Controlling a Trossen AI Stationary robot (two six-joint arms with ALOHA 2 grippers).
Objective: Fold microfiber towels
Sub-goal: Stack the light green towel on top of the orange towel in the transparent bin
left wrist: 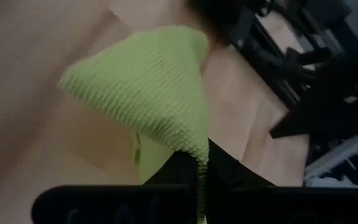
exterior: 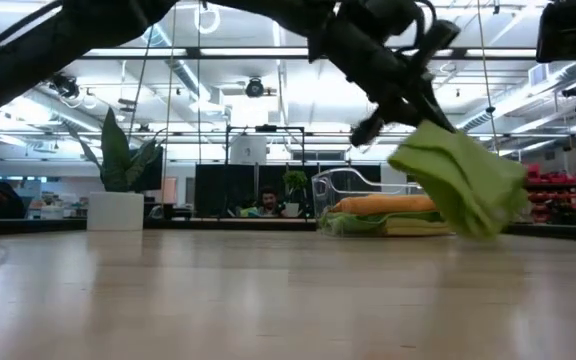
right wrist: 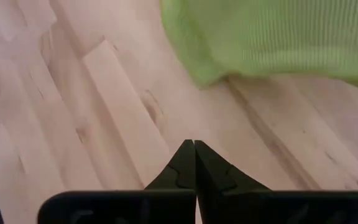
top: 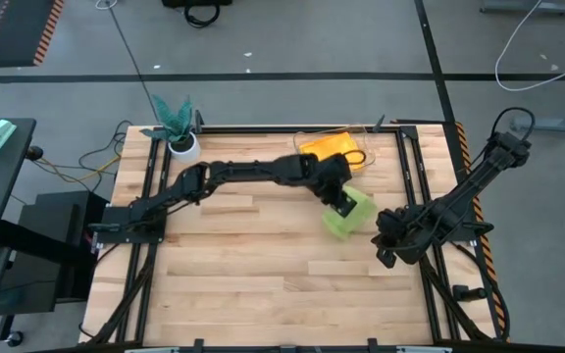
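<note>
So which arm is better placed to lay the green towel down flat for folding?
Left, probably. The left gripper is shut on the green towel and holds it above the table. The right gripper is shut and empty beside it; it could help spread a corner.

Even, bright light falls from above on the worktop (top: 263, 265), leaving only soft, faint shadows beneath the arms. In the low view, ceiling strip lights (exterior: 268, 52) glare white and the arms read as dark silhouettes (backlit). The lime green towel (exterior: 458, 180) there is smeared by blur. Both wrist views are soft and slightly washed out, the near fingers out of focus.
</note>
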